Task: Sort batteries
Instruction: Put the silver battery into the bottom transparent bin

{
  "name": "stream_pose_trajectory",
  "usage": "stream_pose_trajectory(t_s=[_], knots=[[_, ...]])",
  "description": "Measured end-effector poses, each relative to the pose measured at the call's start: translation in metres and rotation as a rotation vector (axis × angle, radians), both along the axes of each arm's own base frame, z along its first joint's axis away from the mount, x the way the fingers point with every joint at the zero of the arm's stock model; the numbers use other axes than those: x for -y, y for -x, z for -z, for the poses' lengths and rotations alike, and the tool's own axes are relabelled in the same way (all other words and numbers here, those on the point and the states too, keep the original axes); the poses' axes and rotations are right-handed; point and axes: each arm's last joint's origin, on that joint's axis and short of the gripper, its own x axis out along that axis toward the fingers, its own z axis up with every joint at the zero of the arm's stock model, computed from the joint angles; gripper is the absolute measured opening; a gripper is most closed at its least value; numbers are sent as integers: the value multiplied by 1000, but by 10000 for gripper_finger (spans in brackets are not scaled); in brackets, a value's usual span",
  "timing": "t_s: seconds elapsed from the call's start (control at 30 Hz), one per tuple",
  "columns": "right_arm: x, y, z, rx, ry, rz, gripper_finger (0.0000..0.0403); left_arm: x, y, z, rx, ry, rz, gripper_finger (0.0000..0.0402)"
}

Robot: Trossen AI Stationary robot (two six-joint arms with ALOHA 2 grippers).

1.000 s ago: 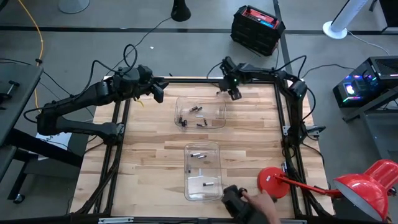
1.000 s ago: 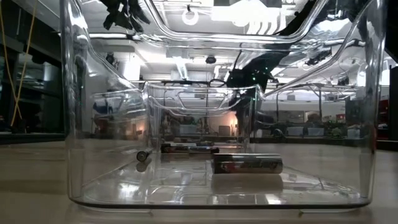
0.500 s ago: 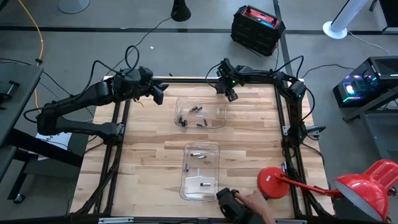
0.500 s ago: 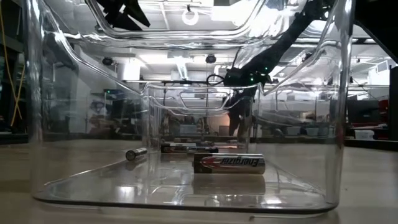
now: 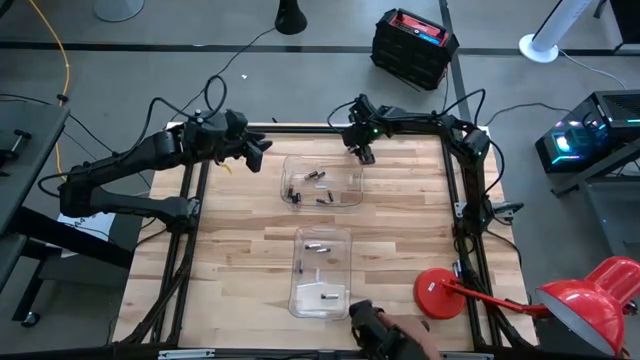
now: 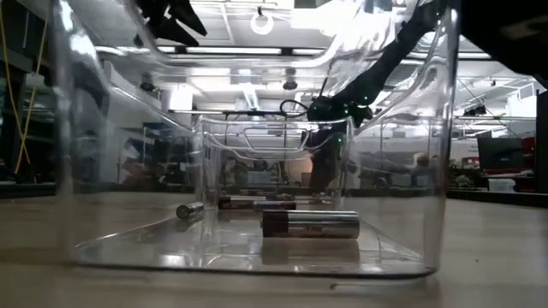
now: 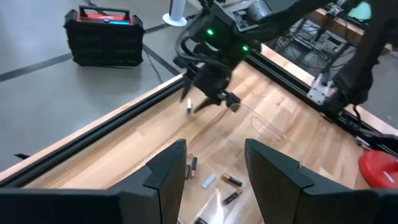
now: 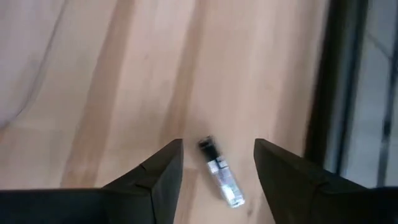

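Observation:
Two clear bins stand on the wooden table: a far bin (image 5: pixel 322 159) holding several batteries (image 5: pixel 318 179) and a near bin (image 5: pixel 322 234) holding a few batteries (image 5: pixel 328 296). The low view shows a large cell (image 6: pixel 310 224) and a small cell (image 6: pixel 188 210) lying on the near bin's floor. One loose battery (image 8: pixel 221 172) lies on the bare wood near the table's far edge. My right gripper (image 8: pixel 217 152) hangs open over it, one finger on either side, apart from it; it also shows in the high view (image 5: pixel 365 154). My left gripper (image 5: pixel 258 152) waits open at the far left corner.
A person's dark-sleeved hand (image 5: pixel 380 335) is at the table's near edge beside the near bin. A red lamp base (image 5: pixel 440 293) stands near the right near corner. Black frame rails (image 5: pixel 300 127) border the table. Bare wood lies between the two bins.
My right gripper has moved a little toward the table's left along the far edge, staying open. The near bin has slid toward the table's left beside the person's hand, which also moved left. The large cell inside it has rolled so that its label no longer shows.

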Motion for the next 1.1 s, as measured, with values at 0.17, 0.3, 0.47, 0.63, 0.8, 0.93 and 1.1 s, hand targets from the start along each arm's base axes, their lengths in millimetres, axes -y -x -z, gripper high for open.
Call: stream_pose_trajectory(t_s=[0.17,0.3,0.47,0.63,0.8,0.93,1.1], knots=[[0,3,-2,-54,-86,102,159,4,-2,0,11,19,12,158],[5,3,-11,-38,-104,159,133,6,-2,0,12,20,24,159],[7,8,20,-143,-226,225,124,7,-3,0,16,25,22,159],[8,3,17,-165,-189,193,124,7,-3,0,20,31,19,158],[8,3,19,-187,-194,224,122,7,-3,0,20,32,18,158],[3,8,25,-252,-196,247,74,7,-3,0,19,29,19,159],[7,22,5,-255,-209,362,17,6,-3,-5,34,-45,40,159]])
